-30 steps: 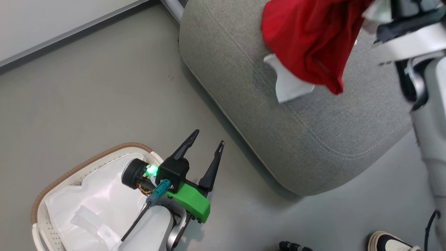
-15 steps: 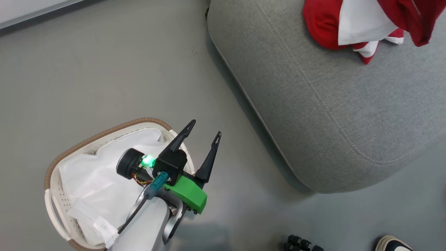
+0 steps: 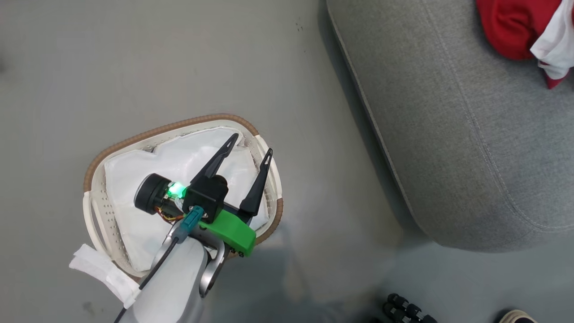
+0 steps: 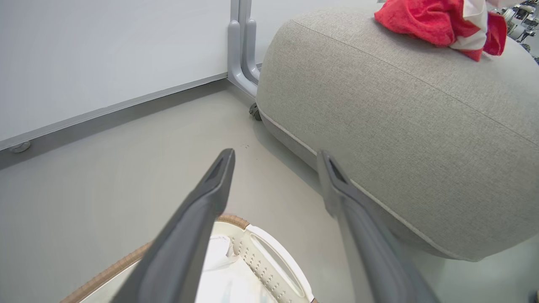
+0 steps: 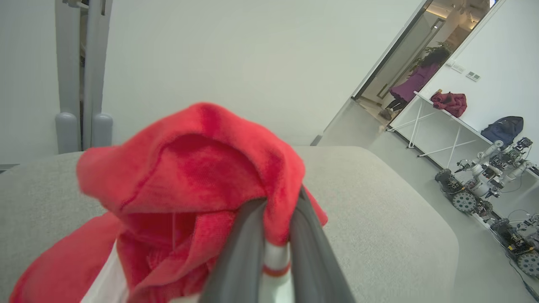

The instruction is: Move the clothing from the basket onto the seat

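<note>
The basket (image 3: 148, 134) stands on the floor at the lower left, holding its white liner (image 3: 134, 211). My left gripper (image 3: 251, 143) hovers open over its right side with nothing between the fingers; the left wrist view looks past that gripper (image 4: 276, 155) to the basket's handle (image 4: 273, 261). The grey seat (image 3: 471, 134) is on the right. Red and white clothing (image 3: 506, 27) lies bunched on its top, also seen in the left wrist view (image 4: 421, 19). In the right wrist view my right gripper (image 5: 280, 210) is shut on the red clothing (image 5: 198, 168) over the seat (image 5: 379, 210).
A white liner strap (image 3: 103, 273) hangs over the basket's near rim. Black wheeled parts (image 3: 406, 309) and a shoe (image 3: 515, 316) sit at the bottom edge. A grey post (image 4: 242, 42) stands by the wall behind the seat. Beyond it are small robots (image 5: 476, 185) and a person (image 5: 414, 80).
The head camera has swung left and down, so the right arm has left its view. The garment that hung over the seat now lies bunched on it. My left gripper now stands over the basket.
</note>
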Robot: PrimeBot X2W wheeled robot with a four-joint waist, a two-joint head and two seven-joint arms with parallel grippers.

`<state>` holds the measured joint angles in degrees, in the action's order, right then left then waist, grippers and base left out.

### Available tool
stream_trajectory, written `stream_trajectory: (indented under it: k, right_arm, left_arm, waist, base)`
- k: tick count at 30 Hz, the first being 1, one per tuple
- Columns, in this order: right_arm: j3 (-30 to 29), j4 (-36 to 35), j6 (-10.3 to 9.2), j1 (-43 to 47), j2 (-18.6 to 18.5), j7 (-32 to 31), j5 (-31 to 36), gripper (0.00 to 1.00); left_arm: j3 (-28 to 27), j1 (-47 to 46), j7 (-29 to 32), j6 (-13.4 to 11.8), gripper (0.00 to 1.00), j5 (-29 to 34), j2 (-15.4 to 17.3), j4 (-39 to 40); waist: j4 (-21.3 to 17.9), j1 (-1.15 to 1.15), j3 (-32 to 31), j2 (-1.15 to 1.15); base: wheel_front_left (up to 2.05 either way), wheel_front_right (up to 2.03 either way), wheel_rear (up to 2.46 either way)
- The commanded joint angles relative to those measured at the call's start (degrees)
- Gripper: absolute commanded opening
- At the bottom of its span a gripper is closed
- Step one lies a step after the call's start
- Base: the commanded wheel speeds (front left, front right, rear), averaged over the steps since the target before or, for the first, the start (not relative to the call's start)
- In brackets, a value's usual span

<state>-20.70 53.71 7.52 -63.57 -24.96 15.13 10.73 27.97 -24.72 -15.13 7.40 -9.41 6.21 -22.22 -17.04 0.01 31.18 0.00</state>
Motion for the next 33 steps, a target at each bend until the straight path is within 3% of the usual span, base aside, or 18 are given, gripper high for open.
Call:
stream_trajectory:
  k: [1,2,3,4,5,13,23,33]
  right_arm:
    - [-0.87,0.61,-0.06,1.55,0.73,0.01,0.66,0.0]
    - [-1.65,1.12,-0.06,2.67,1.61,0.0,0.84,0.04]
    - [-2.23,1.23,-0.06,3.5,2.17,0.01,0.86,0.19]
    - [-2.89,1.14,-0.06,4.6,2.75,0.0,1.07,0.49]
    - [-3.4,0.98,-0.07,5.51,3.36,0.0,1.04,1.0]
    - [-5.08,-3.99,-0.06,14.4,8.1,0.0,-1.5,1.0]
    - [-3.96,-17.18,-0.06,28.34,12.81,0.0,-8.54,1.0]
    - [2.19,-25.45,-0.06,37.54,18.46,0.01,-12.9,1.0]
  left_arm:
    - [-0.28,-1.11,-0.02,0.15,1.0,0.7,0.27,0.35]
    - [-0.49,-1.14,-0.02,0.15,1.0,0.78,0.27,0.47]
    - [-0.65,-1.14,-0.02,0.15,1.0,0.85,0.26,0.51]
    - [-0.86,-1.15,-0.02,0.15,1.0,0.94,0.24,0.53]
    - [-0.97,-1.16,-0.02,0.15,1.0,0.96,0.19,0.57]
    - [-2.04,0.22,-0.02,0.15,1.0,0.95,-0.19,0.18]
    - [-3.6,3.01,-0.02,0.16,1.0,0.69,-0.8,0.84]
    - [-4.83,7.21,-0.02,0.16,1.0,0.2,-2.08,2.2]
  waist:
    - [1.87,-0.01,1.85,0.0]
    - [1.97,-0.01,1.93,0.0]
    - [2.02,-0.01,1.98,0.0]
    - [2.02,-0.01,1.99,0.0]
    - [1.99,-0.01,1.94,0.0]
    - [0.91,-0.01,-0.21,0.0]
    - [-0.24,-0.01,-6.07,0.0]
    - [0.98,-0.01,-12.52,0.0]
  base:
    - [0.0,0.0,0.0]
    - [0.0,0.0,0.0]
    - [0.0,0.0,0.0]
    - [0.0,0.0,0.0]
    - [0.0,0.0,0.0]
    - [0.0,0.0,0.0]
    - [0.0,0.0,0.0]
    - [0.0,0.0,0.0]
